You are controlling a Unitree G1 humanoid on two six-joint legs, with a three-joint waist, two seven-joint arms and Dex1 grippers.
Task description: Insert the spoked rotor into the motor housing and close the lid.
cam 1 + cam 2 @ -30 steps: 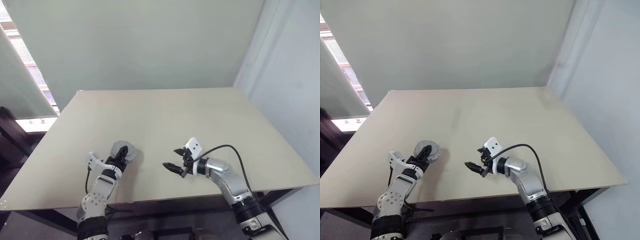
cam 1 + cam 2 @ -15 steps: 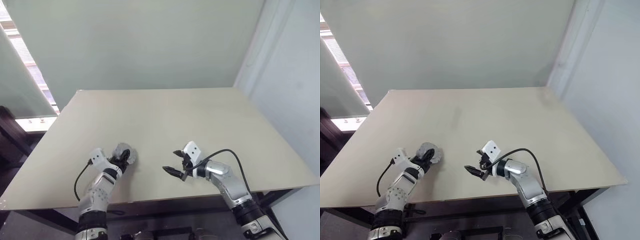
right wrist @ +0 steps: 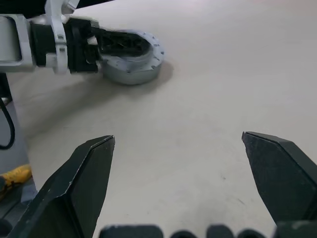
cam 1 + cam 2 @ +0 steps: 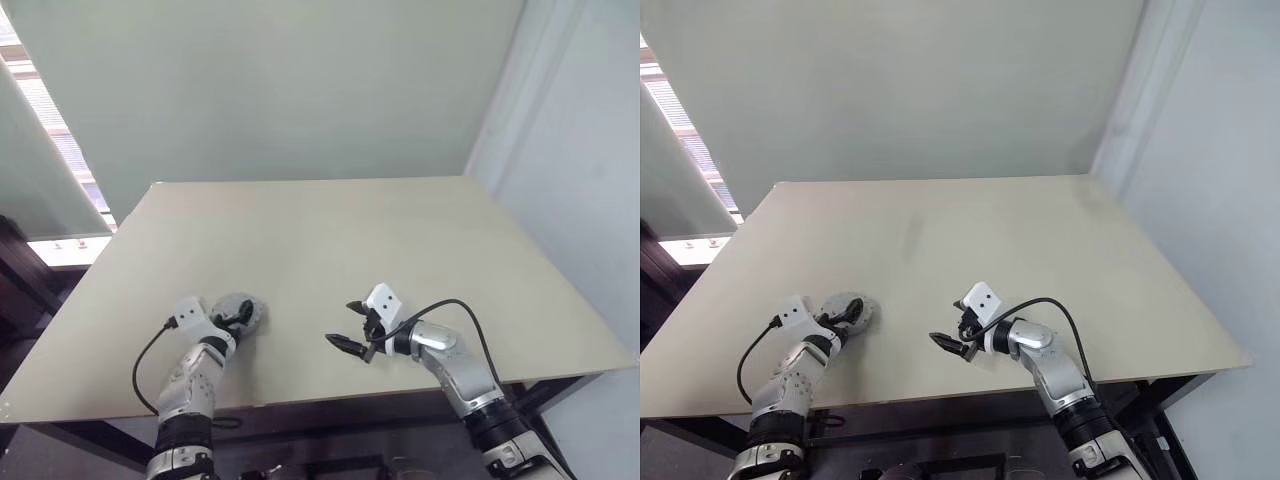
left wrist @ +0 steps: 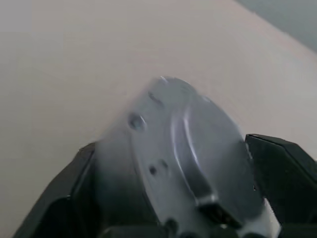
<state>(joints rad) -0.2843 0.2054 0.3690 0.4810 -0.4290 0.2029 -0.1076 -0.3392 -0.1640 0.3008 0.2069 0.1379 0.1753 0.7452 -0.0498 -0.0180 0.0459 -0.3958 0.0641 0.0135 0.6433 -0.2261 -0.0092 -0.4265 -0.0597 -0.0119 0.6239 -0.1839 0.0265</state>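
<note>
left gripper (image 4: 240, 317) jaws standing apart astride closed motor housing (image 3: 131, 62) | housing lying on table (image 4: 330, 240) | right gripper (image 4: 352, 325) hovering, jaws gaping, gripping nothing

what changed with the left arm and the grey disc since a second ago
The left gripper swung outward to the robot's left and rolled, carrying the closed motor housing from tilted to lying flat on the table, fingers now spread around it. The right gripper stayed open and in place.
</note>
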